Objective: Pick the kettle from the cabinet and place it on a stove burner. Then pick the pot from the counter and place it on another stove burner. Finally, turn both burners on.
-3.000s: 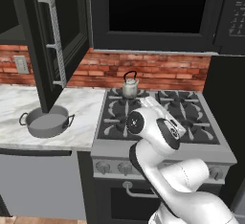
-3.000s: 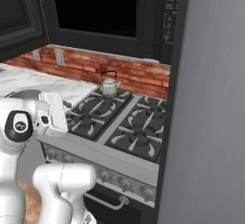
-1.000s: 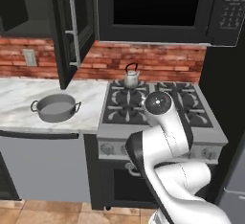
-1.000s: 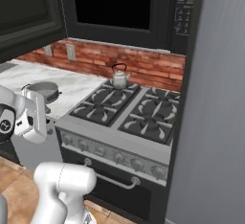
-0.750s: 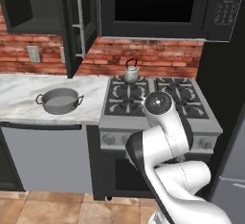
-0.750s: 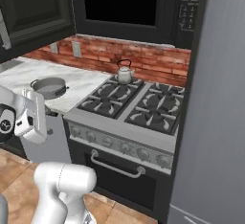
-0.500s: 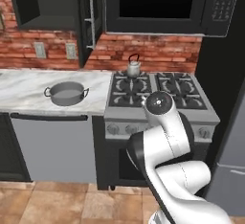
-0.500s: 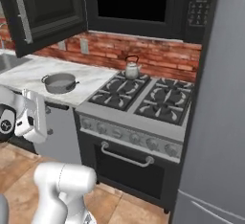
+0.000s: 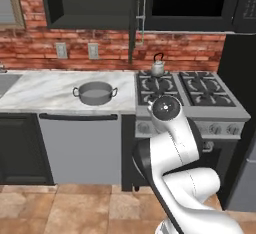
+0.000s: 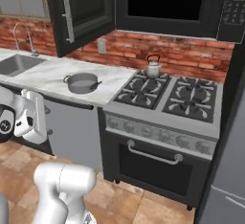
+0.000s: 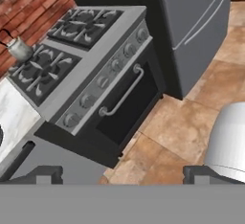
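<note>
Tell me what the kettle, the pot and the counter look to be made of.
Kettle: likely polished metal, silvery with a black arched handle. Pot: probably brushed grey metal, dull even sheen, dark loop handles. Counter: looks like marble, white-grey with faint veining.

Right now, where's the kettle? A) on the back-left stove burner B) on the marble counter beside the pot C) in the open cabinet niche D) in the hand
A: the kettle stands on the range's back-left burner against the brick wall, while the pot sits apart on the counter.
</note>
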